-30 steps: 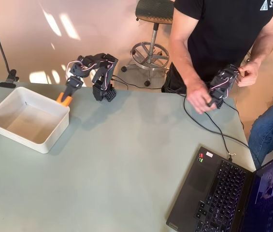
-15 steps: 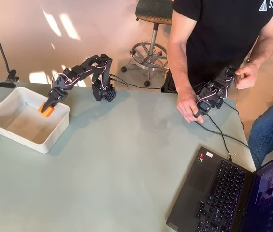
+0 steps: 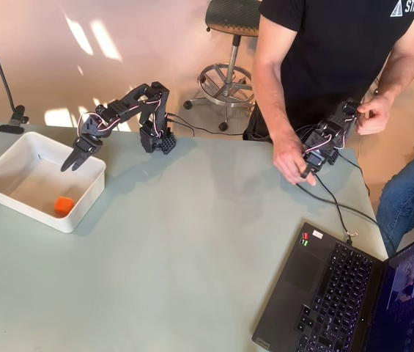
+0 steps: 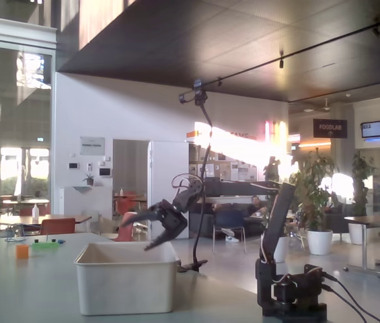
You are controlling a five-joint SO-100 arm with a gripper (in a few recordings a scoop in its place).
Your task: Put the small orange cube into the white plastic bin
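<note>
1. We are seeing the small orange cube [image 3: 63,205] lying on the floor of the white plastic bin [image 3: 16,158], near the bin's front right corner in the overhead view, touching nothing else.
2. The white plastic bin [image 4: 126,286] is sitting on the pale green desk [image 3: 177,279] at the far left of the overhead view; in the fixed view we are looking at its side wall, which is hiding the inside.
3. The gripper [image 3: 71,160] is hanging over the bin's right rim in the overhead view, well apart from the cube. Its two dark fingers are spread in a wide V and are holding nothing. In the fixed view the gripper [image 4: 150,232] is poised just above the bin's rim, jaws parted.
4. The black arm [image 3: 130,103] is reaching leftward from its base [image 3: 155,139], which is standing near the desk's back edge.
5. A person in a black shirt [image 3: 338,51] is standing behind the desk at the right.
6. An open laptop [image 3: 338,293] is resting on the desk's lower right corner.
7. A stool [image 3: 228,29] is standing on the floor behind the desk.
</note>
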